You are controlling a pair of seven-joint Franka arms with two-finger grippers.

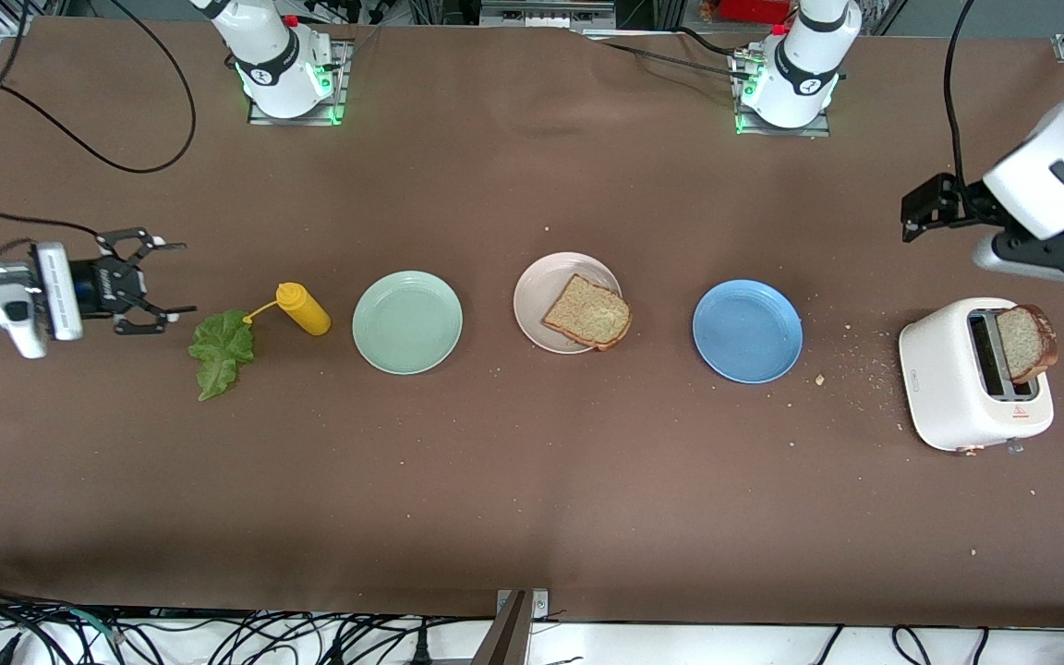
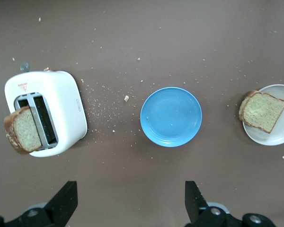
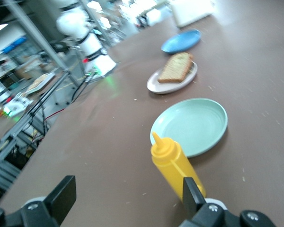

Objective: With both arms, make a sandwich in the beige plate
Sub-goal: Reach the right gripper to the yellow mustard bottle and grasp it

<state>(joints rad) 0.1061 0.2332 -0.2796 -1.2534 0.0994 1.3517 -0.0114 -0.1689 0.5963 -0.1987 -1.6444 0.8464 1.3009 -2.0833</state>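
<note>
Currently | toaster (image 1: pixel 957 388): red warning triangle, text unreadable | left gripper (image 2: pixel 128 203) jaws wide, empty | right gripper (image 1: pixel 163 282) same

Brown bench (image 1: pixel 532 499) scattered with crumbs (image 1: pixel 864 369) toward 3 o'clock. Black cables (image 1: pixel 218 637) tangled on white floor along 6 o'clock edge. Metal shelving (image 3: pixel 33 94) blurred alongside.

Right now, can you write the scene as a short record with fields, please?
beige plate: holds one toast slice, overhanging the rim
second slice: standing in the toaster
lettuce leaf: on the table beside the mustard bottle
other plates: mint-green plate, blue plate, both bare
left gripper: open, above the table near the toaster
right gripper: open, near the lettuce leaf
</note>
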